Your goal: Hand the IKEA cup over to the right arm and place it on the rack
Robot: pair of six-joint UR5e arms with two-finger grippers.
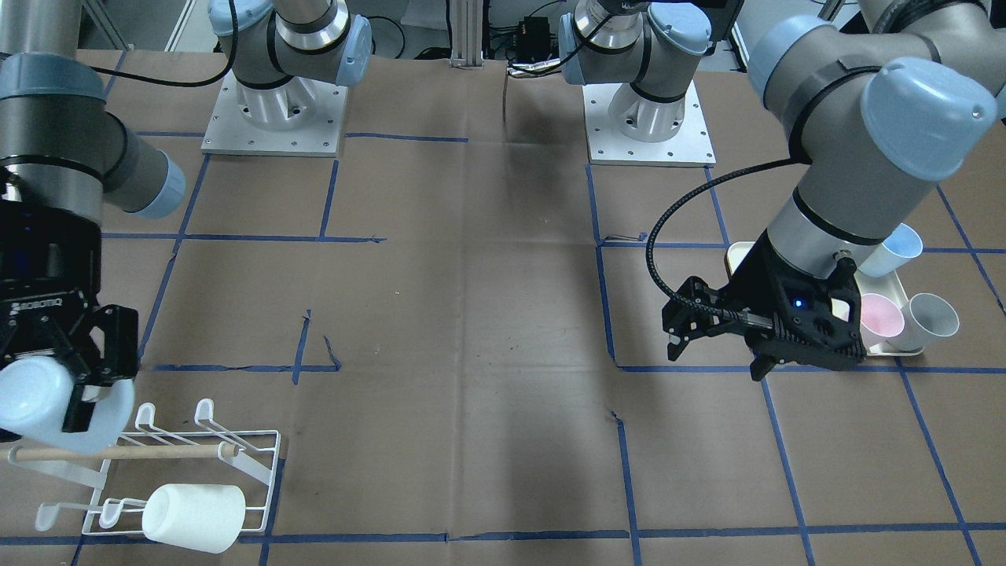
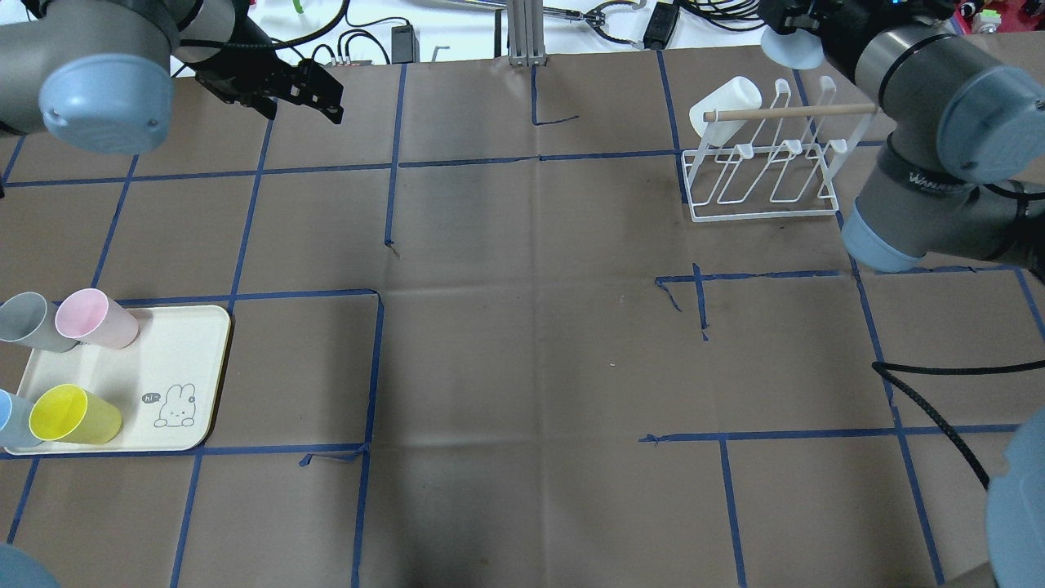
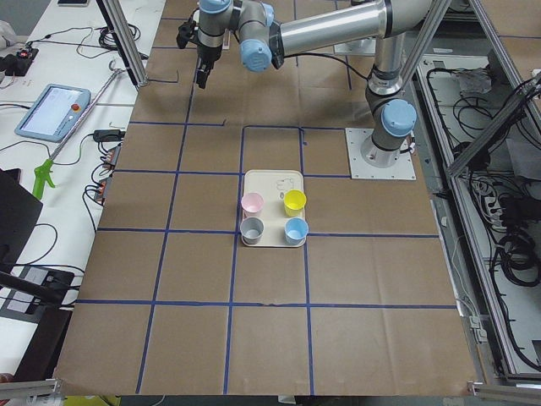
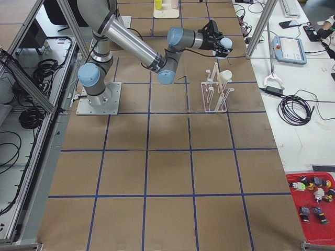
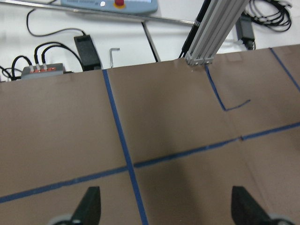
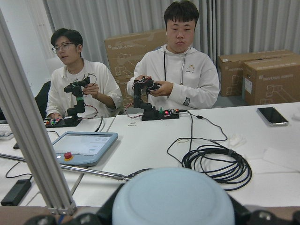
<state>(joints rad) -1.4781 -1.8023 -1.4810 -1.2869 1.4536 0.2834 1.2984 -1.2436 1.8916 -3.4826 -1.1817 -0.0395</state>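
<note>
Writing: "ROBOTIQ" in white letters on the black body of the right gripper (image 1: 78,385).
Blue cup (image 1: 31,401): pale, smooth, round-based; clamped between the right gripper's fingers, near the rack and higher than its dowel.
Rack (image 1: 259,464): white wire with a wooden dowel across it; a white cup (image 1: 192,515) sat on an end prong.
Left gripper (image 5: 167,208): fingers spread apart, holding nothing, over the brown paper table (image 5: 187,140).

"ROBOTIQ" stands on the right hand (image 1: 83,390); "hi" on the cream tray (image 2: 122,359), at its bunny's (image 2: 176,406) ten o'clock; "UNIVERSAL ROBOTS" on a cardboard box (image 6: 274,70).
</note>
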